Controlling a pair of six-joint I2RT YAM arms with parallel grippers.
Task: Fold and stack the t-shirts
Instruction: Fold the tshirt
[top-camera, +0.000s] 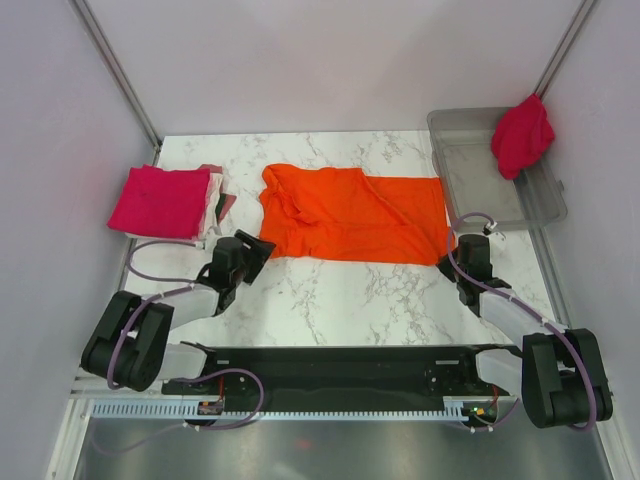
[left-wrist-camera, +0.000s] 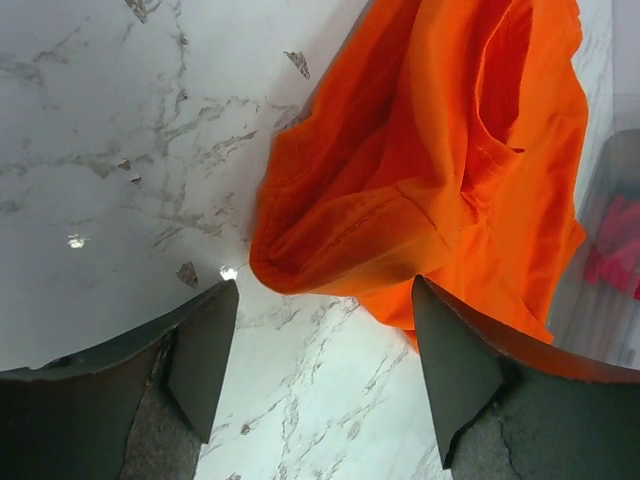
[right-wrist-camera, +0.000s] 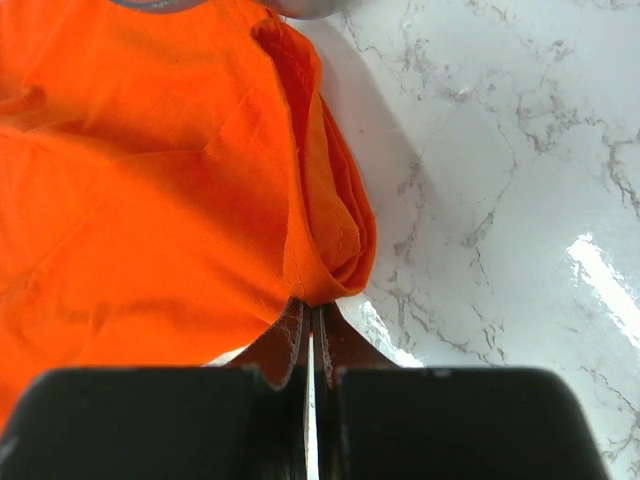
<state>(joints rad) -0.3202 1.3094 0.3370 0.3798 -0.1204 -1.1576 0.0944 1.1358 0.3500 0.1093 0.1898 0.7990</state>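
The bright orange t-shirt (top-camera: 350, 213) lies spread and folded over along the middle of the marble table. My left gripper (top-camera: 252, 250) is open at its near left corner; in the left wrist view (left-wrist-camera: 325, 300) that corner (left-wrist-camera: 330, 250) hangs just beyond the fingertips, not held. My right gripper (top-camera: 447, 262) is shut on the shirt's near right corner (right-wrist-camera: 325, 275), pinched at the fingertips (right-wrist-camera: 312, 320). A folded crimson-magenta shirt (top-camera: 160, 200) tops a stack at far left, with a pale pink one (top-camera: 214, 190) under it. Another crimson shirt (top-camera: 522, 136) hangs over the bin's rim.
A clear grey plastic bin (top-camera: 480, 190) stands at the far right of the table. Pale walls close in on the left, back and right. Cables run along both arms near the front edge.
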